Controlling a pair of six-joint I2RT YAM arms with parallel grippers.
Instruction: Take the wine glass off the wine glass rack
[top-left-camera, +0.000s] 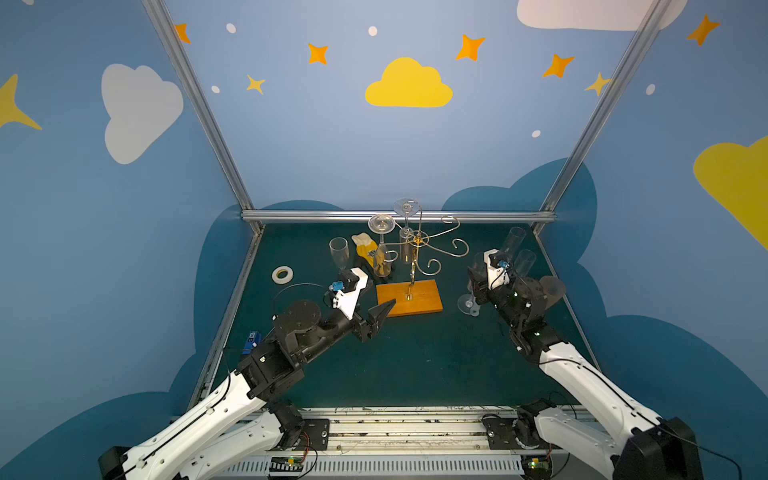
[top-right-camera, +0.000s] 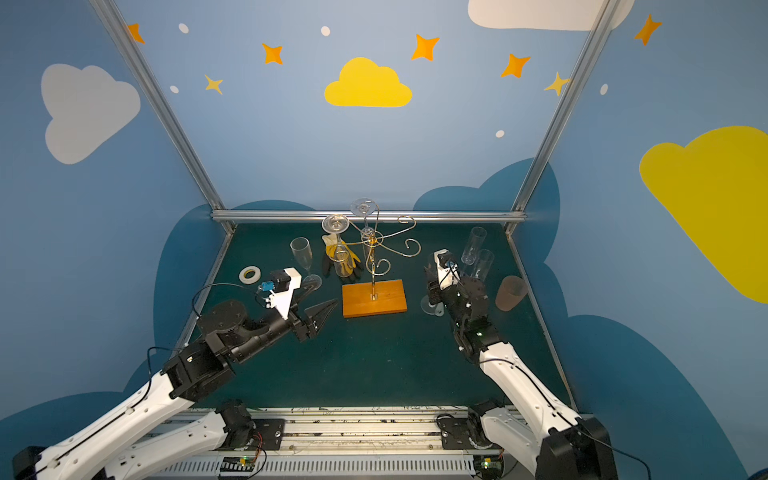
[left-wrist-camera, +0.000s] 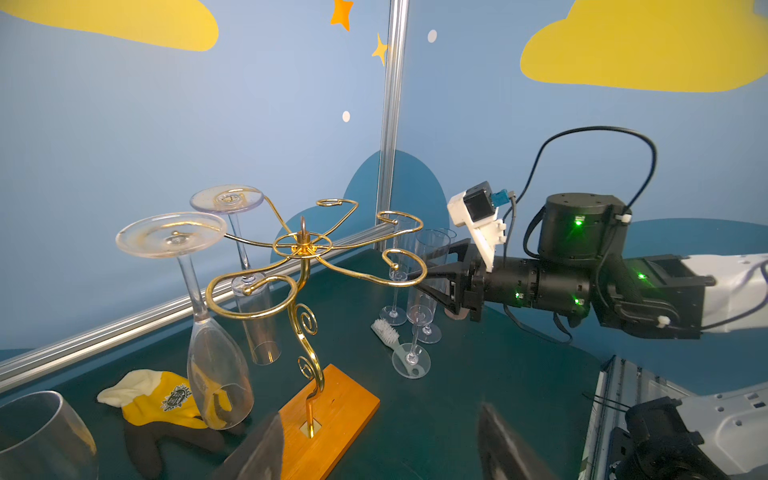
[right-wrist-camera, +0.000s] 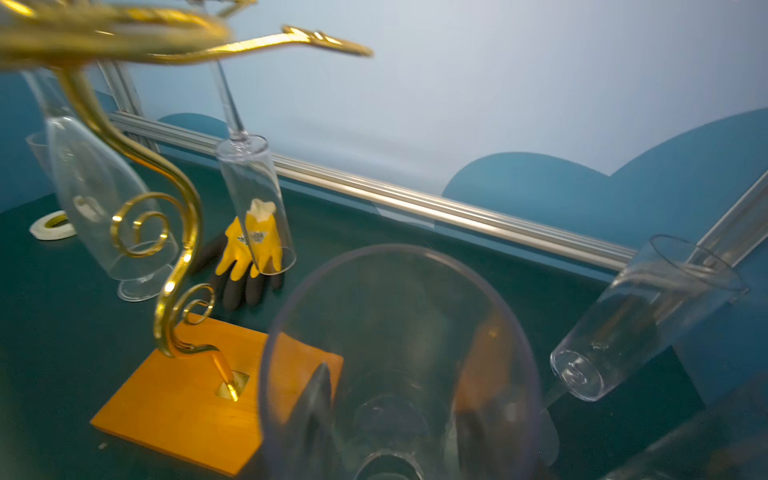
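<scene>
Rack (top-left-camera: 424, 300) holds 2 glasses (top-left-camera: 381, 224); right fingers (left-wrist-camera: 444, 299) apparently clasp empty glass (right-wrist-camera: 399, 299); left fingers (top-left-camera: 380, 311) spread.

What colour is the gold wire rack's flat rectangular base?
Orange base, clearest in the right wrist view.

The right claw (left-wrist-camera: 417, 279) is hidden under its own wrist in both top views; of the wine glass (top-left-camera: 465, 303) it grips, only the foot shows, right of the wine glass rack (top-left-camera: 424, 301). In the right wrist view that glass's bowl is blurred and cut off, the fingers (right-wrist-camera: 318, 403) smears behind it, the rack's arms a blur. In the left wrist view the left claw (left-wrist-camera: 380, 411) has blurred, cut-off fingers (left-wrist-camera: 257, 453); another glass (left-wrist-camera: 37, 432) near the rack is cropped.
</scene>
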